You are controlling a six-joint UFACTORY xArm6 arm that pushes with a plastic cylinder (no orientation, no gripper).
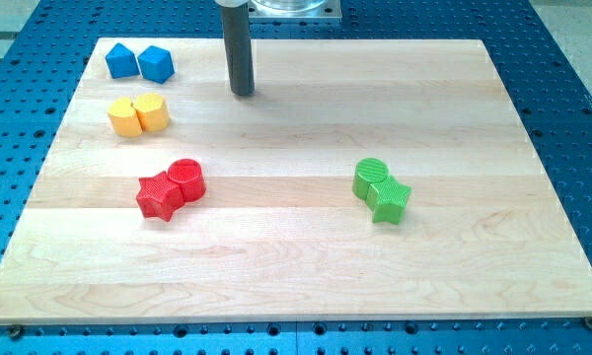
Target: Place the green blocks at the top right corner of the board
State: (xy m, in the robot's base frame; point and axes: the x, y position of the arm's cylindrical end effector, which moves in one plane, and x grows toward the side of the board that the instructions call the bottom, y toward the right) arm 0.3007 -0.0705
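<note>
A green round block [371, 177] and a green star block [389, 199] sit touching each other right of the board's middle. My tip [242, 93] rests on the board near the view's top, left of centre. It is far up and left of the green blocks and touches no block.
Two blue blocks [139, 62] sit at the board's top left. Two yellow blocks [138, 114] lie just below them. A red star [159, 195] and a red round block [187, 179] touch at the left. The wooden board [296, 276] lies on a blue perforated table.
</note>
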